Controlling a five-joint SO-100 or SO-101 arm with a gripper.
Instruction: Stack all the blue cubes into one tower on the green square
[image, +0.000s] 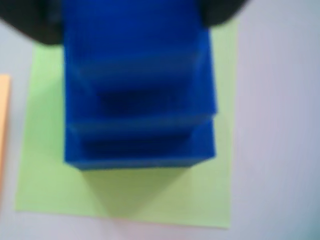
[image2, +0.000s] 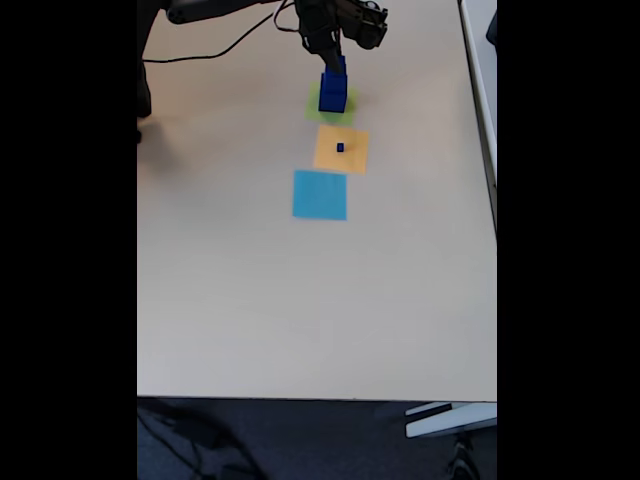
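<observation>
A tower of blue cubes (image: 137, 95) stands on the green square (image: 45, 185), and in the wrist view its tiers look like steps, the lower block jutting out beyond the ones above it. In the fixed view the same tower (image2: 333, 90) sits on the green patch (image2: 313, 111) near the far end of the table (image2: 300, 300), with the arm's gripper (image2: 334, 60) right at its top. The fingers are still clamped on the top cube; the wrist view is blurred and shows just dark shapes at the upper corners, touching the uppermost block. One tiny blue cube (image2: 340, 148) lies apart on the orange square (image2: 341, 149), so the tower seems one piece short of done. The main risk is at the top: if the fingers lift away while dragging on the upper cube, or open unevenly, that block could slide off its narrow seat or tip the tower. The tiers look slightly off-centre, which would leave less margin for any sideways nudge. Later, the tiny cube is likely to be hard to pinch and to set on so small a landing spot; a slightly off release could drop it or knock a block off the green square. The light-blue square (image2: 320, 195) lies nearer the camera, bare.
</observation>
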